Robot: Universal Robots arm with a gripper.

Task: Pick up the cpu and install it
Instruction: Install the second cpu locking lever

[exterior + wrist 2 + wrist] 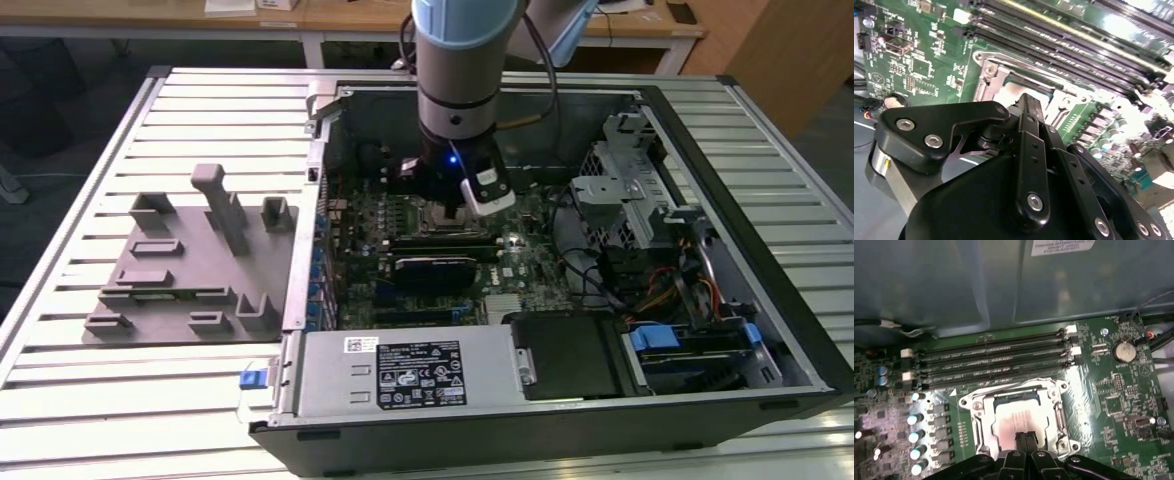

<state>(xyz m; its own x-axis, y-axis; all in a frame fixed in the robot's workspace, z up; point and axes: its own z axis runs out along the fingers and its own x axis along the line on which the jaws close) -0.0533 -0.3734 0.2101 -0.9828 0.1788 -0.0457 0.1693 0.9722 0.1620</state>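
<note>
The cpu (1019, 421) is a silvery-grey square chip lying flat inside the metal socket frame (970, 412) on the green motherboard. In the second wrist view the cpu (1024, 90) shows as a pale patch just past the black fingers. My gripper (1025, 436) stands directly over the chip's edge with its two fingertips pressed together and nothing between them. The exterior view has the gripper (447, 212) reaching down into the open computer case (787, 330), above the socket.
Long memory slots (989, 365) run beside the socket, and a coin battery (1123, 351) sits on the board. A grey plastic fixture (187, 260) with upright blocks lies on the slatted table at the exterior view's left. The power supply (400, 372) and drive cage (627, 180) crowd the case.
</note>
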